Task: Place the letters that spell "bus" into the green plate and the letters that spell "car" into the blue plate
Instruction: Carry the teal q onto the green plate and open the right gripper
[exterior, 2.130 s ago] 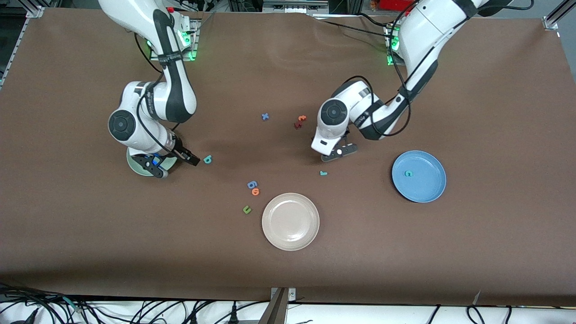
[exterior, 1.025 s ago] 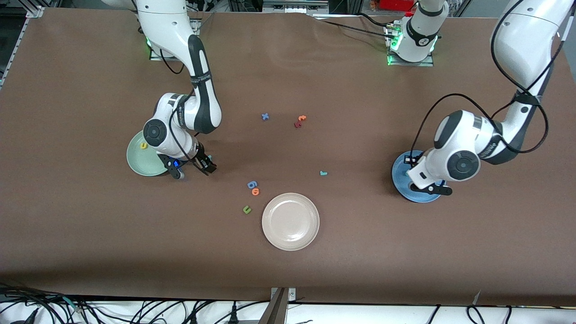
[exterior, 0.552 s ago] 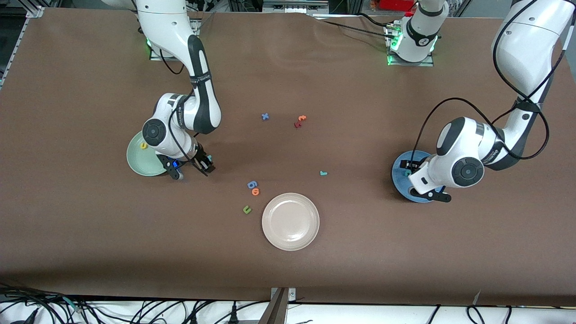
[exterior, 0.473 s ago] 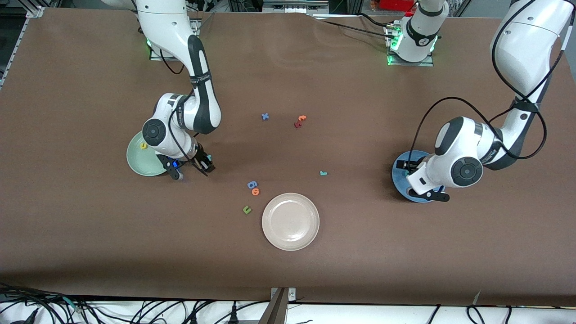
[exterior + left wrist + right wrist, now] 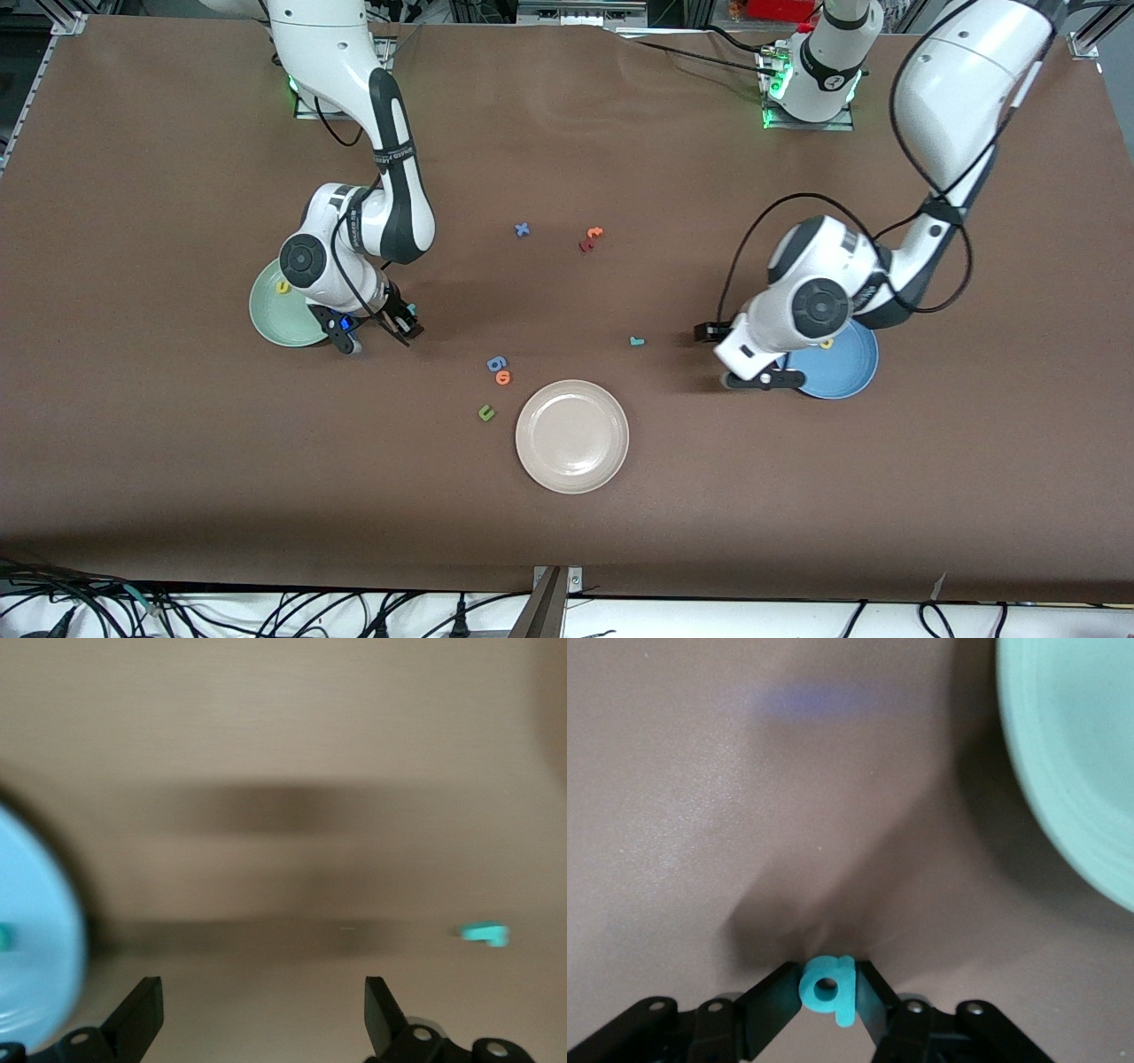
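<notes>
Teal b is pinched by the right claw low at the counter, just beside the green plate, where the yellow u lies. The left claw is spread by the blue plate's edge; teal r lies near.
</notes>
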You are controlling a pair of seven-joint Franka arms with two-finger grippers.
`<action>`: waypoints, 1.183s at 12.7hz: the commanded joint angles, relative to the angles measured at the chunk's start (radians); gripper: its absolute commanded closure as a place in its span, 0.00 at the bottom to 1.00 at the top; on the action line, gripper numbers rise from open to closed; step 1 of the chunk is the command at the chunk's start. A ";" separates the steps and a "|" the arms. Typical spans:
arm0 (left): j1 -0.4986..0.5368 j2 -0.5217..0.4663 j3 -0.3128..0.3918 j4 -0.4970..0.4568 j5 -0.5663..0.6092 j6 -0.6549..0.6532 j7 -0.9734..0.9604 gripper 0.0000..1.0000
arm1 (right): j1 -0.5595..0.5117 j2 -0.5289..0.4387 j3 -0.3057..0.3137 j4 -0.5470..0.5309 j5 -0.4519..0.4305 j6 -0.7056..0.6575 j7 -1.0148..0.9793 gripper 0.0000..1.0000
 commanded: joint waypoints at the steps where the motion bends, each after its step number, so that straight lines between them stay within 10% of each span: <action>1: -0.105 0.092 0.041 0.135 0.019 -0.006 -0.022 0.00 | 0.013 -0.047 -0.074 0.013 -0.009 -0.109 -0.025 0.87; 7: -0.245 0.156 0.113 0.163 0.056 0.146 -0.114 0.00 | 0.027 -0.079 -0.263 0.067 -0.110 -0.416 -0.187 0.87; 15: -0.341 0.172 0.188 0.168 0.051 0.146 -0.166 0.04 | 0.021 0.001 -0.317 -0.043 -0.146 -0.305 -0.468 0.87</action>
